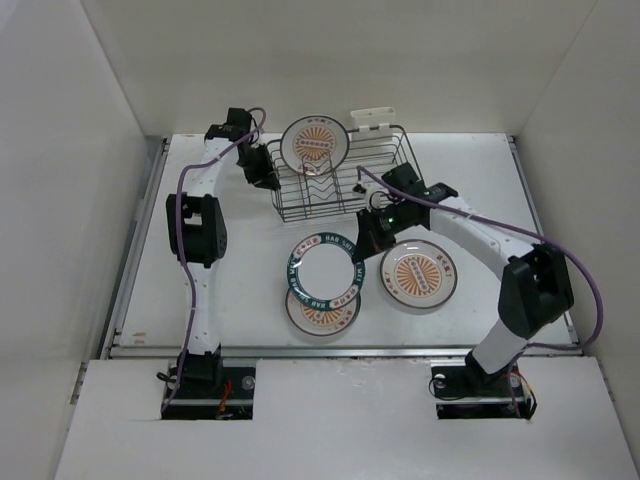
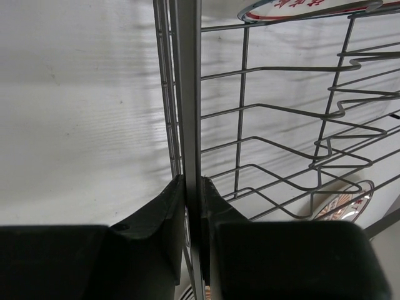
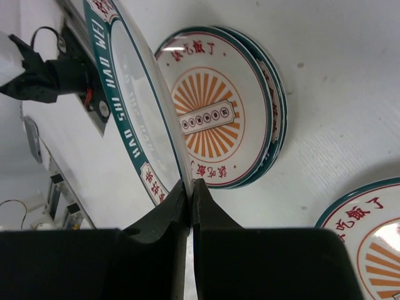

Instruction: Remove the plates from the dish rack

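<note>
Dark wire dish rack [image 1: 335, 192] with one plate left in it; the other plates lie out on the white desk [image 1: 250, 285].

Rack sits at the far middle of the desk, with a white plastic clip [image 1: 378, 118] on its far rim. One orange-sunburst plate [image 1: 315, 147] stands upright at its far left end, and the zigzag dividers [image 2: 337, 112] beside it are bare. Left jaws are pressed together on the rack's left end wire [image 2: 186, 94]. Right jaws pinch the rim of the teal-ring plate [image 3: 134, 106], held tilted just above a sunburst plate [image 3: 212, 119] lying flat near the front of the desk. A second rim shows under that plate; contact between it and the teal-ring plate cannot be told. Another sunburst plate [image 1: 418, 272] lies flat just to the right, apart from it.
</note>
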### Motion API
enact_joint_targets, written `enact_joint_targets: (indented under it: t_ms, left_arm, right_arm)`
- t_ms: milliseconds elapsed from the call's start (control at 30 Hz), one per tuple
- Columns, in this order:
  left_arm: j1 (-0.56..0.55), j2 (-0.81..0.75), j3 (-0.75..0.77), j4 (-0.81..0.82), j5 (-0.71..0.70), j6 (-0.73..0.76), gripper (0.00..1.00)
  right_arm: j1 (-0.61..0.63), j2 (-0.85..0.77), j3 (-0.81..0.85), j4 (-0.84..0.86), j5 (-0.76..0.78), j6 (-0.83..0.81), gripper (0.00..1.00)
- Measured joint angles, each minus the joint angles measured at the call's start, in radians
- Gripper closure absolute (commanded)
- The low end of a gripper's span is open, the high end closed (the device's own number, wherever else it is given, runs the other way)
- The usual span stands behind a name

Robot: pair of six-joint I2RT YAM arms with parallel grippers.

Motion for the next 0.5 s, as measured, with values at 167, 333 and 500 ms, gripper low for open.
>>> enact_joint_targets:
  t_ms: [167, 333, 500]
  left_arm:
    - [0.000, 0.010, 0.026, -0.028, -0.032, 0.037, 1.00]
    - [-0.015, 0.023, 0.047, -0.058, -0.068, 0.093, 1.00]
    - [-0.047, 0.064, 0.147, -0.137, -0.160, 0.177, 1.00]
  right_arm:
    - [0.037, 0.085, -0.038, 0.029, 0.017, 0.032, 1.00]
    - [0.097, 0.127, -0.087, 0.087, 0.051, 0.074, 1.00]
    - [0.106, 0.127, -0.122, 0.120, 0.082, 0.100, 0.63]
